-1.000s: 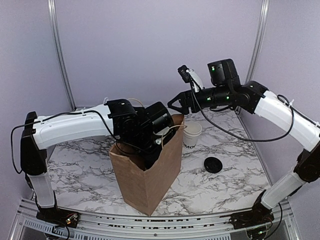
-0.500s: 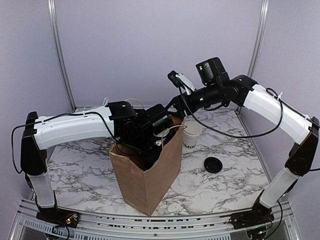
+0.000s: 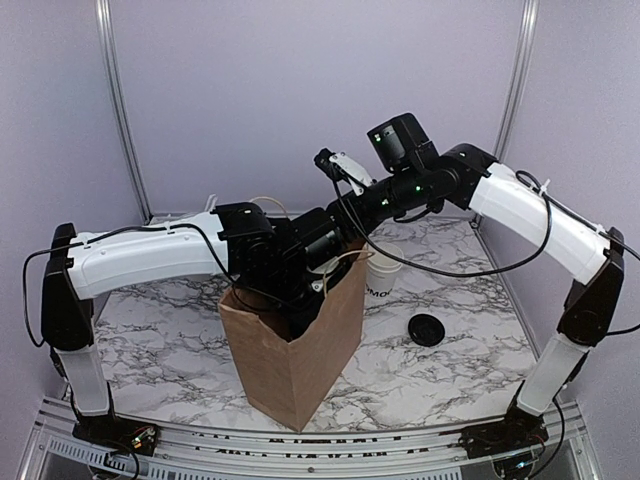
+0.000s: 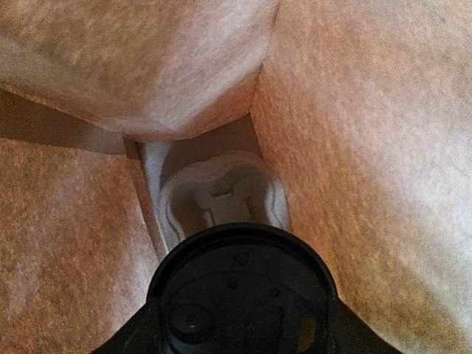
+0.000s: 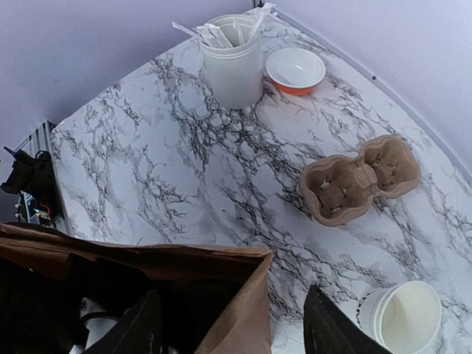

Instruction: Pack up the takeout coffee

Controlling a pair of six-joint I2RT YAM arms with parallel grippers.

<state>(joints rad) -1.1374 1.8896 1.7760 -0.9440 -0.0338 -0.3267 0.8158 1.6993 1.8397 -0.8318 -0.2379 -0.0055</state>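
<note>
Left arm reaches down into the brown paper bag (image 3: 300, 350). From overhead I lose the left gripper (image 4: 237, 342) entirely below the bag's rim. The left wrist view puts me inside the bag: the takeout coffee (image 4: 240, 291) fills the lower middle, with only its round black lid showing and the cup body and lettering hidden beneath. The 2 dark fingers appear only as slivers at the bottom corners, pressed to either side of the lid, so I read this gripper as clamped on the coffee, above the bag's floor. On that floor lies a pale moulded pulp tray (image 4: 221, 193), its near part covered by the lid. The right gripper (image 5: 232, 306) hovers over the bag's far rim, fingers spread wide with the corner of the rim between them; both are cropped by the frame's lower edge. Overhead, its tips blur into the left arm's black wrist and I cannot separate them. On the marble table (image 3: 450, 375), just right of the bag, stands 1 lidless cup (image 3: 384, 268), its lettering half hidden by the bag. A loose black lid (image 3: 427, 329) lies further right. Beyond the bag: cup carrier (image 5: 359, 179), utensil holder (image 5: 232, 63), bowl (image 5: 295, 70).
</note>
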